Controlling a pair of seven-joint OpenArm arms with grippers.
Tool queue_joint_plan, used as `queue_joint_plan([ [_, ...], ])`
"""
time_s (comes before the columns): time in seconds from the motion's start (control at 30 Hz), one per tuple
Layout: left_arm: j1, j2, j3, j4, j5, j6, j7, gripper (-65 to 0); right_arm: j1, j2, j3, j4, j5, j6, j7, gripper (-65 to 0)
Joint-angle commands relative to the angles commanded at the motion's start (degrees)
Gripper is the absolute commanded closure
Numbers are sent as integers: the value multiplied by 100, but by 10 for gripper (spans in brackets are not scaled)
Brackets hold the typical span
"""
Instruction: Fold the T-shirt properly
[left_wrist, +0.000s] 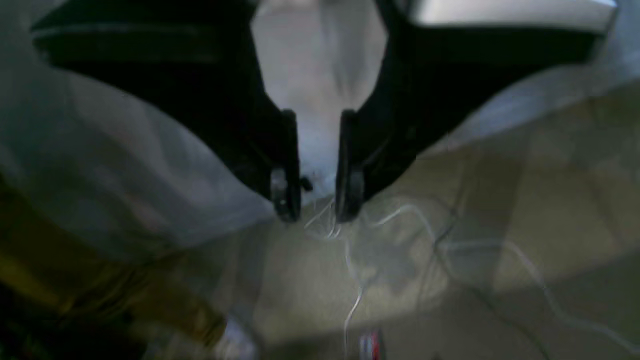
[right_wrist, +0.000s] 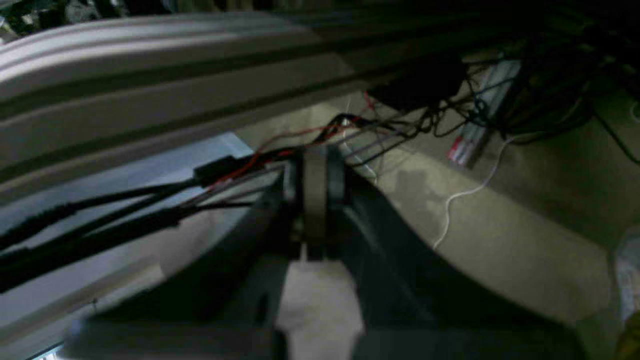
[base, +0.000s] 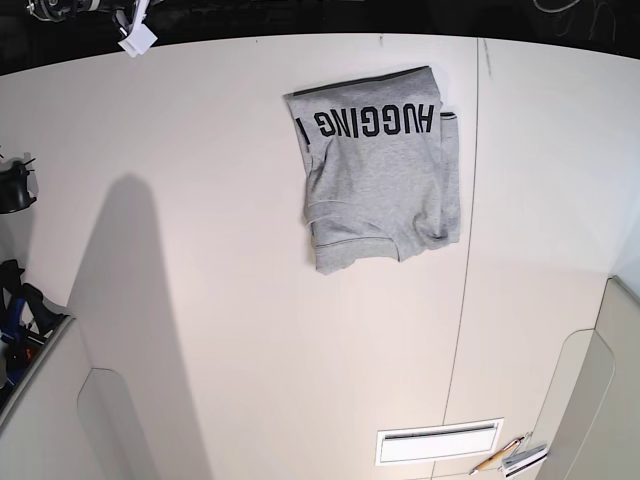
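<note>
Grey T-shirt (base: 375, 175) lies folded into a rough packet, lettering up, toward 12 o'clock on the white table (base: 250, 330). A layer juts out at 3 o'clock; the 6–7 o'clock edge is ragged. Best approx. finish: tuck the jutting layer, then smooth outward w/ light pressure, so the top layer doesn't drag. L. gripper (left_wrist: 318, 197) shows a narrow, empty gap; R. gripper (right_wrist: 315, 192) too blurred to tell. Pen (base: 497, 454) at 5 o'clock, well apart.
</note>
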Motion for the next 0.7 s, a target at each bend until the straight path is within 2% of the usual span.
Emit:
queue_joint_plan([
  [0.17,258,-11,0,-37,201,0,-44,-133,-219,2,-55,0,-118,-2,7,0],
  [0.23,258,-11,11,-122,398,0,-280,-133,-232,0,-129,-7,-186,-2,7,0],
  [0.3,256,-13,170,-286,809,0,-535,-133,-232,2,-214,-7,-391,-2,50,0],
  [0.37,240,-85,527,-579,1300,0,-931,-133,-229,7,-339,-11,-673,-2,125,0],
  [0.5,55,-476,1585,-1475,2221,0,-1912,-133,-229,170,-916,-76,-1311,-37,490,0],
  [0.57,-258,-503,2024,-1987,2474,0,-2022,-133,-227,289,-1285,-203,-1615,-52,719,0],
  [0.7,-1086,-503,2758,-3086,2549,0,-2022,-133,-179,376,-1849,-560,-2192,-92,1126,0],
])
